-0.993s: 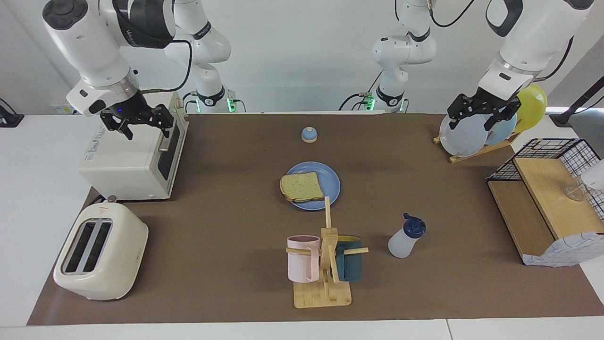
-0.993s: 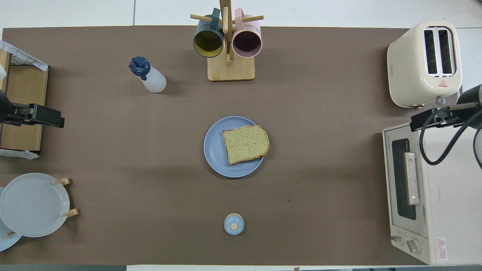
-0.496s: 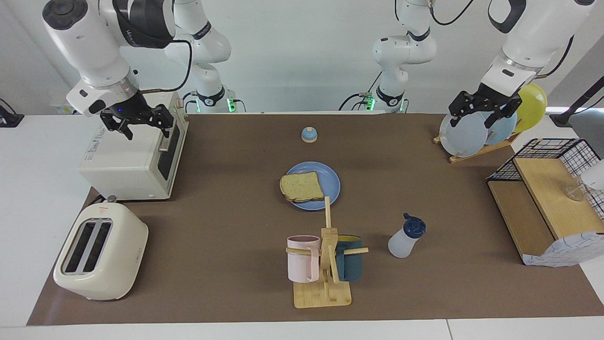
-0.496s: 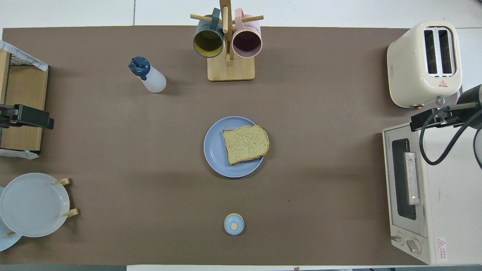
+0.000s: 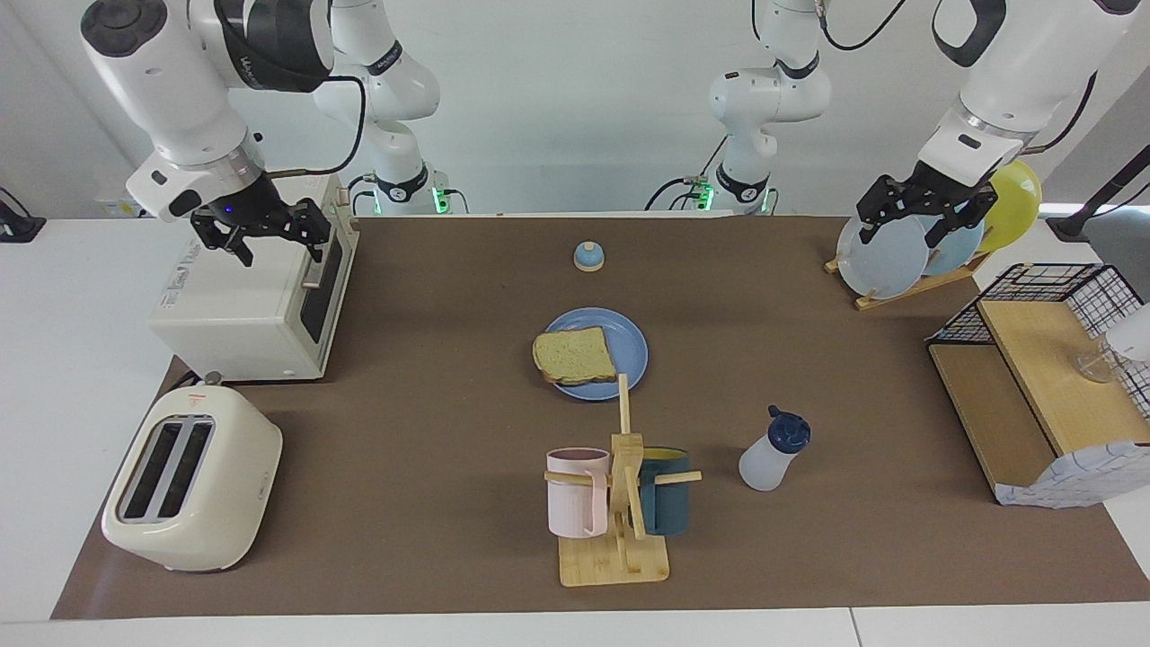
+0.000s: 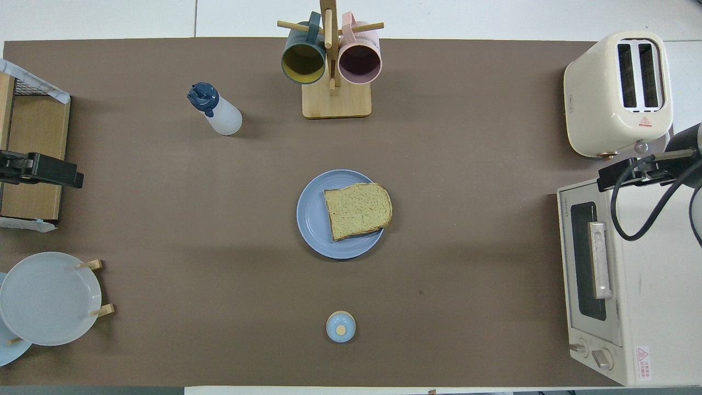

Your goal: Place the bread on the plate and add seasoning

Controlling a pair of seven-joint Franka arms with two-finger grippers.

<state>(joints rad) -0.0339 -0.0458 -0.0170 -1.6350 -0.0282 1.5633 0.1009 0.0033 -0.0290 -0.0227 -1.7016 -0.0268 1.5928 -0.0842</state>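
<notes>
Brown matting covers the counter [image 5: 431, 422] in the facing view, with white wall at the robots' end. We see the bread [image 5: 575, 355] lying on the blue plate [image 5: 629, 350] at mid-counter, its crust overhanging the rim toward the right arm's end. We find the seasoning bottle [image 5: 773, 452] standing upright, farther from the robots than the plate, beside the wooden mug rack [image 5: 620, 503] that carries a pink mug [image 5: 577, 491] and a dark teal mug [image 5: 667, 492]. Nearer to the robots than the plate sits a small blue bell [image 5: 588, 256]. We see the right end effector [image 5: 269, 235] raised over the white toaster oven [image 5: 252, 296], fingers spread and empty. The left end effector [image 5: 907, 220] hangs over the wooden shelf with the wire rack [image 5: 885, 256], fingers likewise apart and empty.

From overhead, we see the bread [image 6: 357, 210] covering the half of the plate [image 6: 315, 219] toward the right arm's end. The seasoning bottle [image 6: 215, 109] stands well apart from it, and the cream toaster [image 6: 620, 90] sits just beside the toaster oven [image 6: 614, 285], farther from the robots. The left end effector [image 6: 46, 170] shows over the wooden shelf [image 6: 33, 159]; the right end effector [image 6: 630, 173] over the oven's edge.
</notes>
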